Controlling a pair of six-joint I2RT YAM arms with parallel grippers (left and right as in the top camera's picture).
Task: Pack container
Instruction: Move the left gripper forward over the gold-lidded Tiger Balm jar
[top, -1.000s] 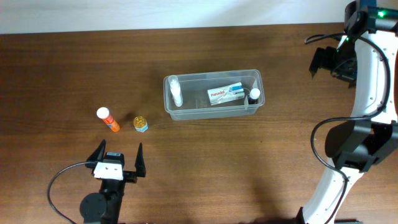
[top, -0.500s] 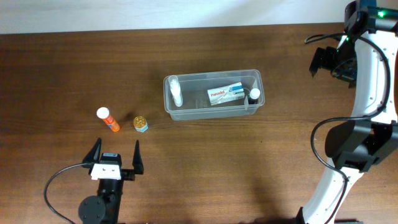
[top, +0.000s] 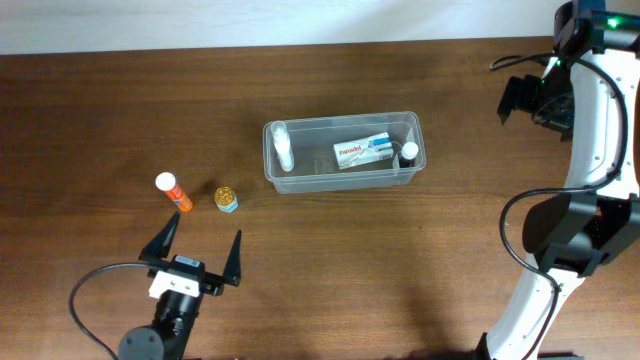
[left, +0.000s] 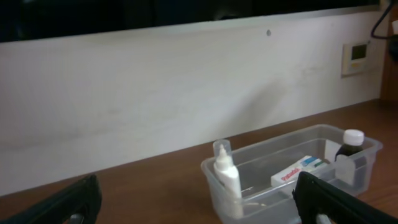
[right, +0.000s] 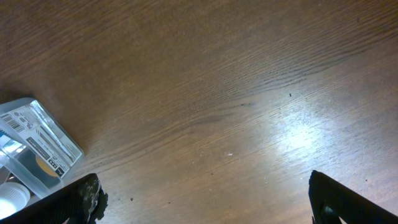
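The clear container stands mid-table. In it are a white dropper bottle, a white medicine box and a small dark bottle with a white cap. An orange tube and a small gold-lidded jar stand on the table to its left. My left gripper is open and empty, in front of the jar. In the left wrist view the container lies ahead between my open fingers. My right gripper is open and empty, right of the container.
The right wrist view shows bare wooden table between the open fingers, and a labelled corner of the container at the left edge. A white wall runs behind the table. The right arm's white links stand along the right edge.
My left gripper has turned slightly and shifted a little to the right, and it has risen a little. The right arm and the objects have not moved.
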